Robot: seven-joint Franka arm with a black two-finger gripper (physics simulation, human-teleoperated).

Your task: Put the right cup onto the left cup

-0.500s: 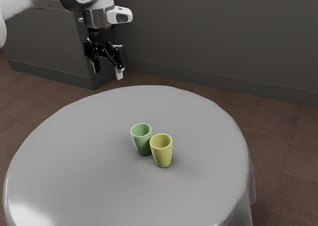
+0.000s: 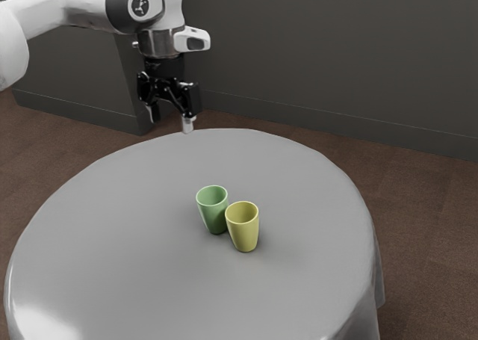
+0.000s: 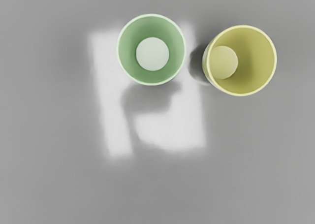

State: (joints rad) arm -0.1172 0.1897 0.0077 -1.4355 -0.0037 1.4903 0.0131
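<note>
Hovering with gripper (image 2: 171, 120) spread, grasping nothing. Probably needing to reach down and outward for yellow cup (image 2: 243, 234), standing well below the gripper, just beyond green cup (image 2: 213, 216).

Indoor Room with the Look of a Home Dining Corner

The place is indoors, most like a dining or sitting room in a home, though its exact kind cannot be told for certain. A dark grey wall (image 2: 336, 56) runs behind, edged at its foot by a baseboard (image 2: 314, 123), and a section toward the exterior view's left juts forward. The brown floor (image 2: 422, 220) carries faint, squarish seams. The round table (image 2: 134, 243) wears a smooth grey covering whose hem (image 2: 377, 280) hangs in soft folds, and a green cup (image 2: 213, 211) and a yellow cup (image 2: 243, 229) add a household note.
</note>
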